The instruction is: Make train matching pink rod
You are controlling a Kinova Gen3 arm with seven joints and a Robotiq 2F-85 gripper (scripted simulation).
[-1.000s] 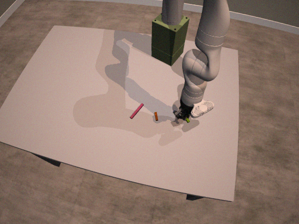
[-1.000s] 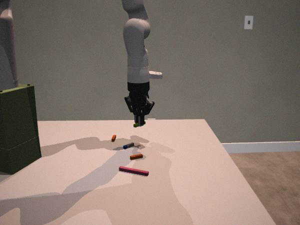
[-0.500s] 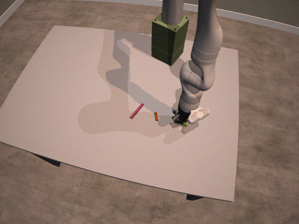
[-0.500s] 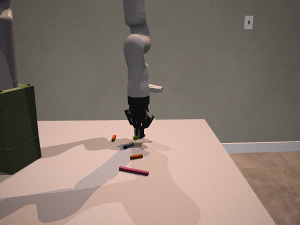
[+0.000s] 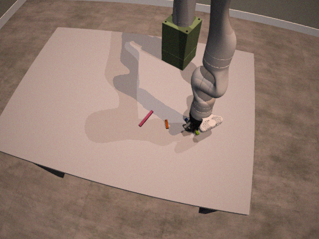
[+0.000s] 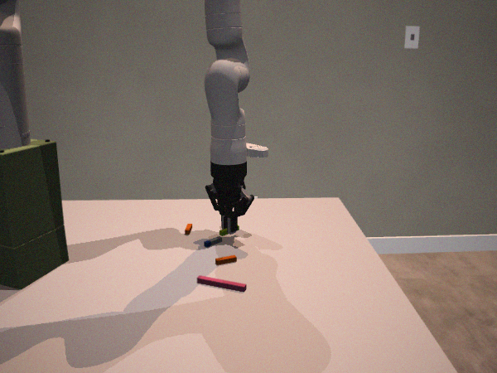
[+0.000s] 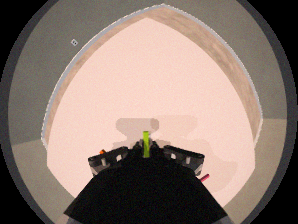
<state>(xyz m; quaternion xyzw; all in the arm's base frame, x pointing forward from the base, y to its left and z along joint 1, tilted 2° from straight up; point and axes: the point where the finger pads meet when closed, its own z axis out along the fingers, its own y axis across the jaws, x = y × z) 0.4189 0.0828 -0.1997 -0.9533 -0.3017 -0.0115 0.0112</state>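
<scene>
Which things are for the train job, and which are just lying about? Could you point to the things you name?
For the job:
- pink rod [image 5: 145,118] [image 6: 221,283] [image 7: 205,177], to measure against
- lime rod [image 5: 197,132] [image 6: 224,232] [image 7: 146,145]
- grey rod [image 6: 216,240]
- blue rod [image 5: 186,119] [image 6: 207,244]

Just lying about:
- orange rod near the pink one [image 5: 166,124] [image 6: 226,260]
- farther orange rod [image 6: 188,229] [image 7: 102,151]

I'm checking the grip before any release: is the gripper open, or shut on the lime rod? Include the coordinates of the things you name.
Shut on the lime rod [image 5: 197,133] [image 6: 224,232] [image 7: 146,144]: the fingertips of the gripper [image 5: 190,129] [image 6: 229,229] [image 7: 146,143] pinch it, its ends sticking out.
</scene>
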